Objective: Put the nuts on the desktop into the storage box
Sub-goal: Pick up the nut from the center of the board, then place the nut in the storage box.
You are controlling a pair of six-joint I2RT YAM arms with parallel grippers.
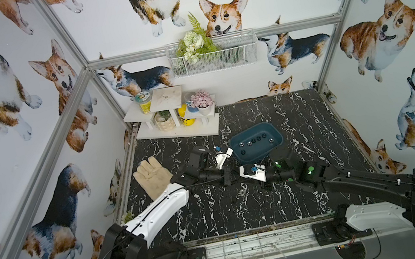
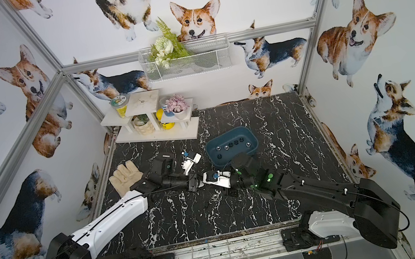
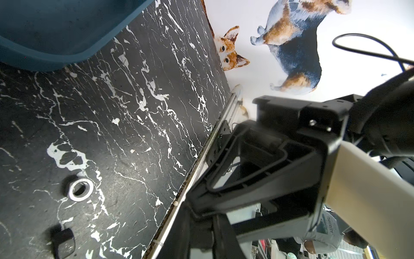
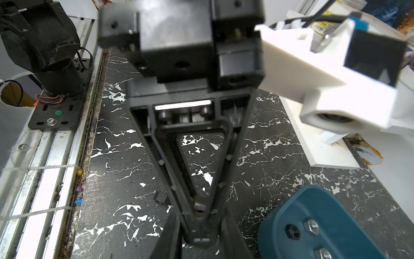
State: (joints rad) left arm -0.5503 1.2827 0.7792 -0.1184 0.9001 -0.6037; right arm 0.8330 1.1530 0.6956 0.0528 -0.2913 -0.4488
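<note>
Black plastic jaws of the right gripper [image 4: 199, 215] are pressed together at the lower centre of the right wrist view, low over the black, white-veined marble-look desktop [image 1: 300, 125]. Whether they pinch anything I cannot tell. Just left of them lies a small dark hex nut [image 4: 160, 198]. The left gripper [image 3: 197, 199] is likewise closed, with nothing seen in it. A shiny silver hex nut [image 1: 241, 193] lies loose below centre in both top views. About seven nuts [image 1: 254, 141] rest in the shallow teal-blue plastic storage box [image 1: 251, 129], right of centre. Most looks done; at least two remain.

Bright even light, blurred wrist close-ups
</note>
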